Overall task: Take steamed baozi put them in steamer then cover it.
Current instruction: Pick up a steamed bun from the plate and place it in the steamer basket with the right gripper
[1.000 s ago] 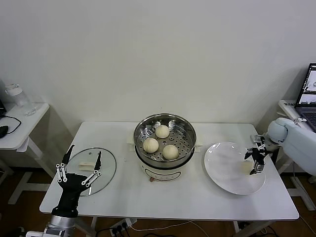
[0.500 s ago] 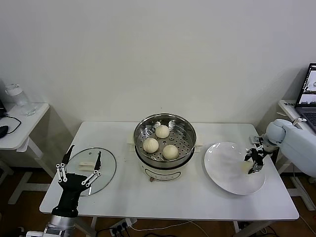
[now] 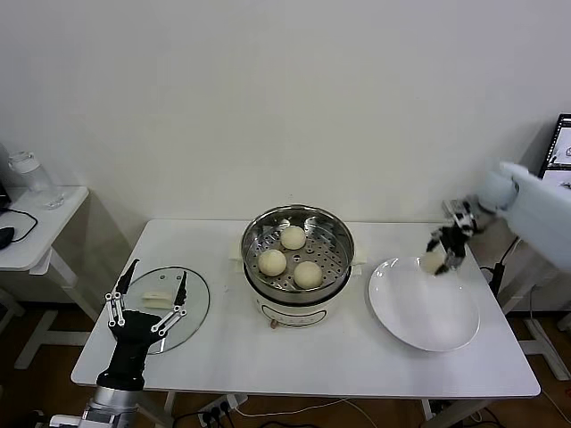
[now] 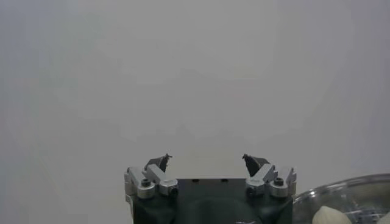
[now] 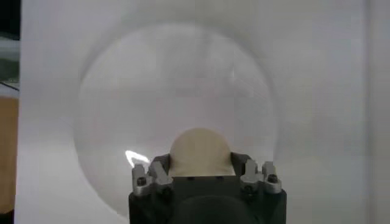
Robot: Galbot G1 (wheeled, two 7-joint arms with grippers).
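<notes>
**Baozi lifted, steamer lies toward the robot's left**

Head view: last baozi (image 3: 434, 261) clamped in the right gripper (image 3: 443, 245), raised above the far edge of the white plate (image 3: 419, 312). Steamer (image 3: 298, 254) sits well apart, toward the robot's left of that gripper, three buns inside, free space at its rim. Left arm is nearer. Left gripper (image 3: 145, 299) parked, jaws spread, over the near side of the glass cover (image 3: 169, 299) on the table (image 3: 339, 357).

Left wrist view: fingers (image 4: 159, 163) splayed wide, nothing between them.

Right wrist view: round bun (image 5: 200, 152), no long axis, seated between the jaws; plate (image 5: 122, 97) below.
</notes>
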